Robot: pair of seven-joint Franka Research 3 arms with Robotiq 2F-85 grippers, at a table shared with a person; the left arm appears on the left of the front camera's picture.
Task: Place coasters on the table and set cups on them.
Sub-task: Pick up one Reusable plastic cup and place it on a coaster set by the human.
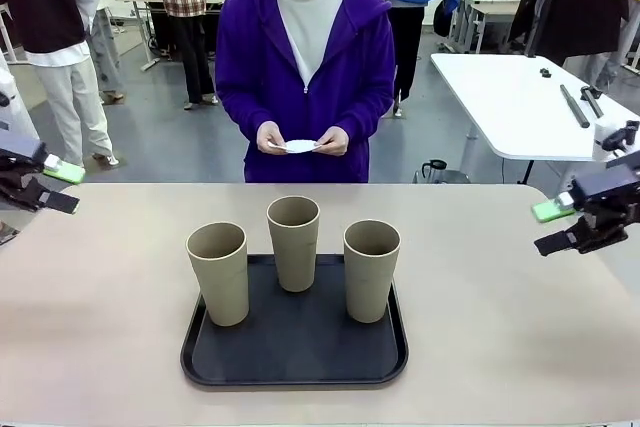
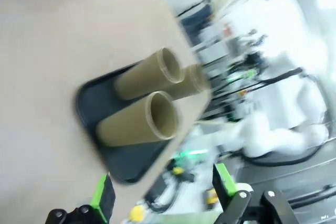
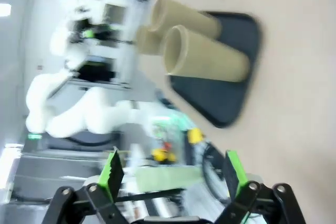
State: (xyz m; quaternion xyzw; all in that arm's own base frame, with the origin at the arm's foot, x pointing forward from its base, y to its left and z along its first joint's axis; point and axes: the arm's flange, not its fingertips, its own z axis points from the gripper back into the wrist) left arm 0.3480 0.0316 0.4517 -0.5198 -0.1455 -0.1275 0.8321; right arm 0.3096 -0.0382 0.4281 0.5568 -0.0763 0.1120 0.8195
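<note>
- Black tray (image 1: 295,359) lies on the beige table (image 1: 100,327), at the near middle, close to the robot's side.
- Three tan cups (image 1: 293,243) stand upright on the tray, mouths up and apart from one another. One is at the tray's left, one at its far middle and one at its right. All three rest on the tray's bare floor, none on the table itself.
- Well to the left of the tray, by the table's far left corner, the left gripper (image 1: 58,187) hangs above the tabletop. Its fingers are spread and nothing is between them. The left wrist view shows the same wide gap between the green pads (image 2: 102,198), with the tray and cups well beyond the fingertips.
- Well to the right of the tray, over the table's right edge, the right gripper (image 1: 555,227) hangs with its fingers spread around nothing. In the right wrist view the tray and cups lie far past its fingertips.
- Beyond the tray, past the table's far edge, a person (image 1: 305,57) in a purple hooded top faces the tray.
- The person's hands (image 1: 270,138) are together at waist height and pinch the white lacy coasters (image 1: 300,146) between the fingertips. I cannot tell how many coasters there are.
- The coasters are off the table, behind the middle cup, and well apart from the tray and both grippers.
</note>
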